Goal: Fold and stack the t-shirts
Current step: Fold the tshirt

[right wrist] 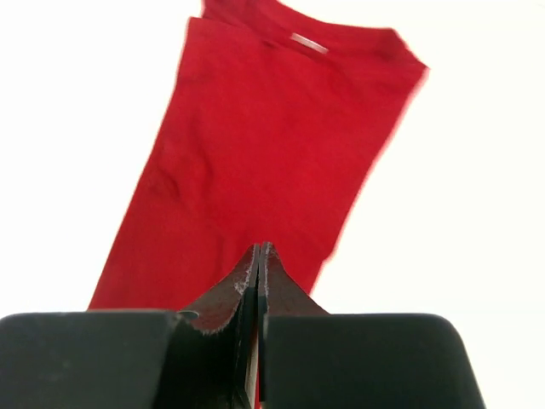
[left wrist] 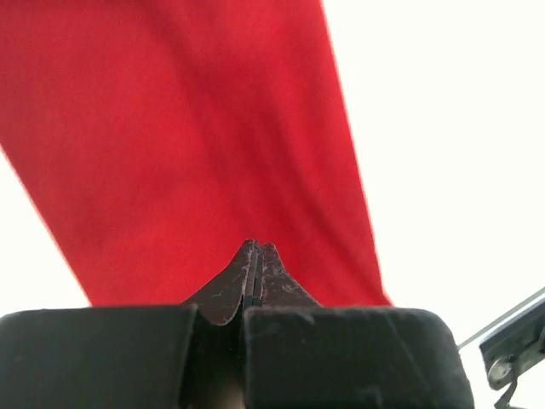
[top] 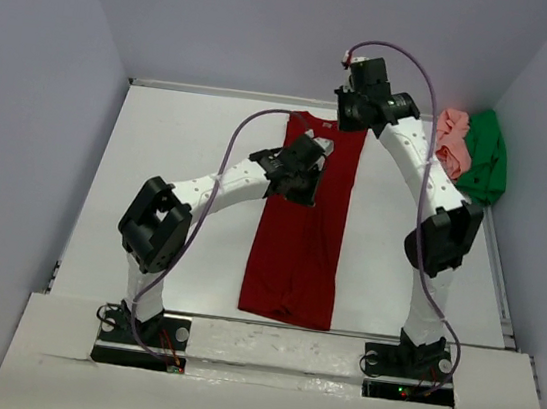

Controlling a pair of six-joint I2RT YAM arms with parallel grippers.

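The plain dark red cloth t-shirt [top: 299,238] lies flat on the white worktop [top: 177,172] as a long narrow strip. Its collar end is under the right pincer [top: 351,114], and its hem runs well back toward the arm bases from the left pincer [top: 303,183].

In both wrist views the pincer tips are pressed together, the left [left wrist: 255,256] and the right [right wrist: 258,256]. No cloth is clearly caught between them, and red fabric spreads out just beyond each.

**What could go wrong:**
- **Bunched strip:** a shut pincer brought down onto the cloth would likely shove it along the worktop and crumple the tidy strip instead of picking it up.
- **Sides falling open:** the strip seems to be layered, so a shallow pinch that takes only the top layer could let the tucked sides fall open when lifted.
- **Crooked fold:** unequal holds at the two edges would probably skew a crosswise fold, leaving a lopsided base for the stack.
- **Arms clashing:** the two pincers work close beside each other over the same end, so a careless sweep might bring the arms together.
- **Disturbed heap:** the crumpled pale pink t-shirt [top: 453,142] and the bright green t-shirt [top: 486,157] sit just right of the right pincer, touching each other, and a swinging elbow could drag them.
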